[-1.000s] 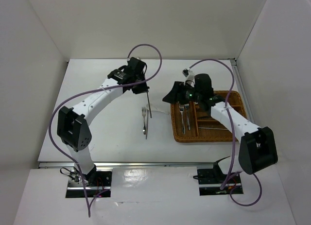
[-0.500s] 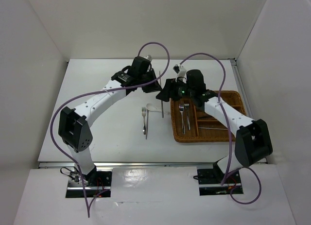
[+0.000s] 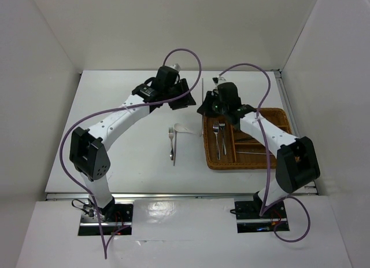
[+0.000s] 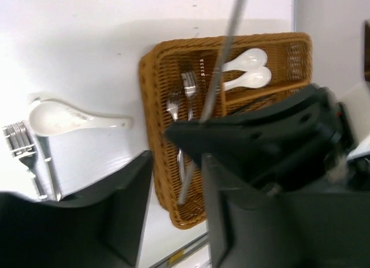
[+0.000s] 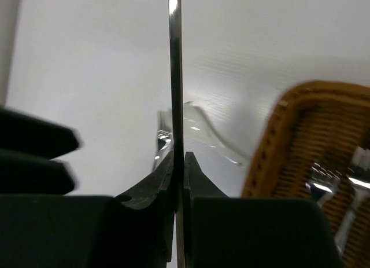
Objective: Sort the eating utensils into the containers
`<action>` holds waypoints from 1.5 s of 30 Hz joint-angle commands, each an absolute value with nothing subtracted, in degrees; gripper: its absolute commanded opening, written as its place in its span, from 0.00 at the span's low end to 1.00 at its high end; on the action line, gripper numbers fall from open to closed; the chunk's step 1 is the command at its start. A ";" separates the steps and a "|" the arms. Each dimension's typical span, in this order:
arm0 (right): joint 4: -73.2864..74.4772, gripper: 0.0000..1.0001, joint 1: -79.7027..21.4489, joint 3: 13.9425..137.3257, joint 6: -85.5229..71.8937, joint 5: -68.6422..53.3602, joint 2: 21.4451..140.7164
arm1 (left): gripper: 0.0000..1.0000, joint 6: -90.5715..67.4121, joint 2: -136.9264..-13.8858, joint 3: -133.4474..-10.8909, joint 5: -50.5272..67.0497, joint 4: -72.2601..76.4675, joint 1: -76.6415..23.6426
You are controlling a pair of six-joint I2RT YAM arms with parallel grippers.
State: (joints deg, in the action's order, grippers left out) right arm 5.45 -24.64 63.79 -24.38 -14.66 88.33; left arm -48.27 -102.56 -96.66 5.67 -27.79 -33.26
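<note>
The right fingers (image 5: pixel 165 184) pinch a thin, shiny metal stick (image 5: pixel 175 59) that points to 12 o'clock, near the 10 o'clock corner of the brown woven tray (image 4: pixel 145 100). The left fingers (image 4: pixel 115 221) are about half open and hold nothing. Out at the tray's 9 o'clock, a smooth white soup spoon (image 3: pixel 182 128), a fork (image 3: pixel 171 133) and a knife (image 3: pixel 174 151) lie on the white surface (image 3: pixel 127 140). Two forks (image 4: pixel 188 85) and two white spoons (image 4: pixel 248 68) lie in the tray.

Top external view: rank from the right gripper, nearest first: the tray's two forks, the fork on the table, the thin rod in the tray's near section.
Right gripper, shut on a metal stick:
1. Two forks in the tray, just right of it.
2. Fork on the table, to its left.
3. Thin rod, farther right, tray's near section.
</note>
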 commanded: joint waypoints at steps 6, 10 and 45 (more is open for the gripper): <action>31.34 0.00 -17.06 67.50 -49.59 18.77 80.60 | 0.66 -50.63 -98.45 -95.28 -5.97 -32.87 -27.52; 47.52 0.00 -9.59 65.84 -63.52 22.49 76.57 | 0.67 -51.15 -96.68 -91.50 -8.43 -32.87 -24.61; 63.37 0.43 -1.05 52.99 -90.80 25.49 68.82 | 0.67 -46.94 -96.68 -87.54 -5.01 -32.88 -21.88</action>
State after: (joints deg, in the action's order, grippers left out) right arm 63.07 -1.21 50.00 -92.44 24.45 69.41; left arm -48.51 -98.61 -87.94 -5.43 -34.28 -22.04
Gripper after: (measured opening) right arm 0.430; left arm 0.674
